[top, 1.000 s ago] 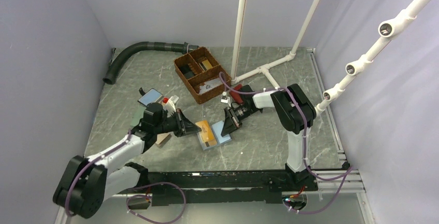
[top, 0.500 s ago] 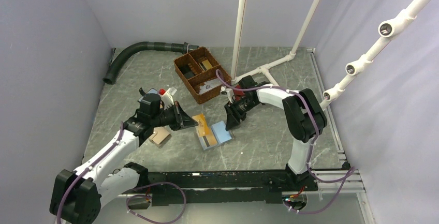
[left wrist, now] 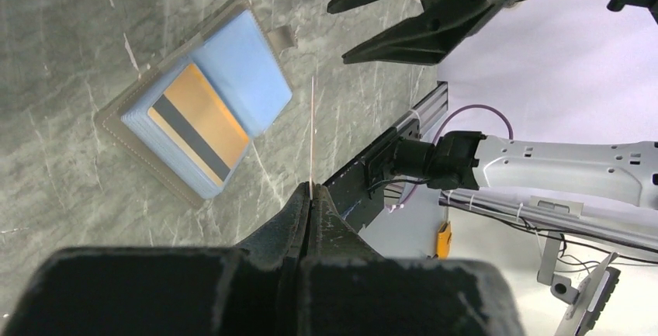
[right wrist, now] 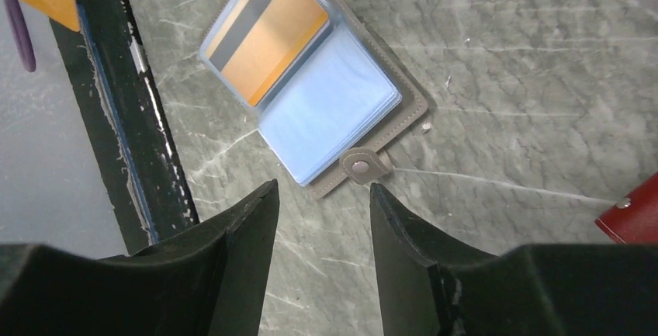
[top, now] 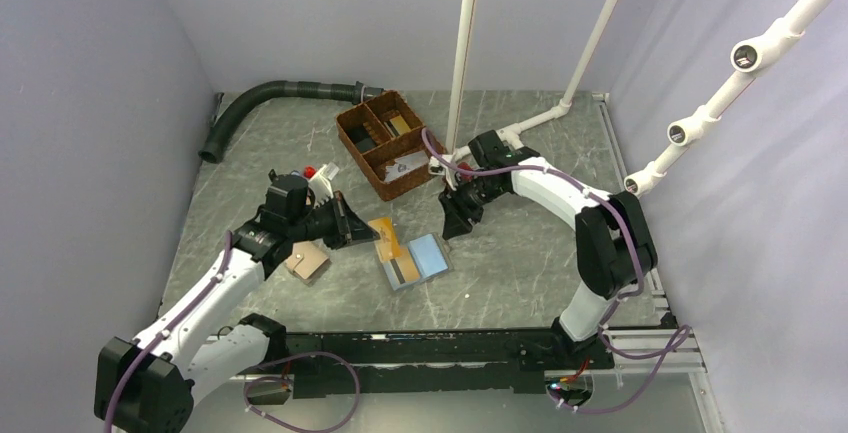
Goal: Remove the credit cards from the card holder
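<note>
the card holder lies open on the table, one orange card in its sleeve. just left of it, the left fingers clamp a second orange card; the right fingers hover apart above it.

Card holder open flat, blue inside up; orange credit card slotted; second card raised.

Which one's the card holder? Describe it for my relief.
Start at the brown wicker basket at the back and come toward the near edge. The card holder lies open there. Only it shows light-blue sleeves holding an orange card with a dark stripe.
</note>
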Robot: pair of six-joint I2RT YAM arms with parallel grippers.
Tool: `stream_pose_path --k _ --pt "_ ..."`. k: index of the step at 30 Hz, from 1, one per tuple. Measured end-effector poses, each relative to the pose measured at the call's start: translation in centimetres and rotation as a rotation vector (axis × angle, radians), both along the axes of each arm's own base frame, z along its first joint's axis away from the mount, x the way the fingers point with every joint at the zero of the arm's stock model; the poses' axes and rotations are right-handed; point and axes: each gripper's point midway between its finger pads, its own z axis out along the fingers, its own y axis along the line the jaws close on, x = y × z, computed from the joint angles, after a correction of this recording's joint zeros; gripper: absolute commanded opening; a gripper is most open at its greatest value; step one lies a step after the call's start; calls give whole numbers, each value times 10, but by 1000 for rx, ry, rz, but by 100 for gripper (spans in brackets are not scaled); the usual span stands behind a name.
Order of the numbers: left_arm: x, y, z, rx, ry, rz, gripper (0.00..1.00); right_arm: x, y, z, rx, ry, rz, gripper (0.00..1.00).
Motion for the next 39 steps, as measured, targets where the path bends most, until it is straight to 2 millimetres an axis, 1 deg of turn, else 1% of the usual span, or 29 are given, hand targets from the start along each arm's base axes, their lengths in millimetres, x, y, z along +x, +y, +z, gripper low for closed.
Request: stream_pose_path --k 4,8,12,17,20,24,26,30,32,34,36,39 --pt "7 -1 9 7 -26 0 0 1 0 18 18 -45 16 50" --pt "11 -1 10 27 -34 -3 0 1 4 34 54 -72 37 51" --pt "16 -1 13 52 -63 -20 0 0 8 47 94 -78 64 51" --pt "29 -2 30 82 -165 -48 0 -3 12 62 131 -86 105 52" --pt "35 -1 40 101 -243 -66 0 0 16 80 160 -124 137 53" --pt "40 -1 45 130 -311 -102 0 8 23 108 210 -205 186 57" --pt "44 -2 51 155 -341 -131 0 13 25 122 229 -252 214 61" --pt "53 -2 74 207 -428 -187 0 29 35 150 263 -331 251 68" --pt "55 -1 85 222 -483 -206 0 40 42 165 289 -365 267 70" --pt "54 0 92 232 -536 -223 0 44 50 176 316 -379 287 75" --pt "50 2 97 241 -586 -236 0 45 57 183 343 -376 311 77" --pt "45 5 104 240 -665 -236 0 35 68 182 365 -341 348 79"
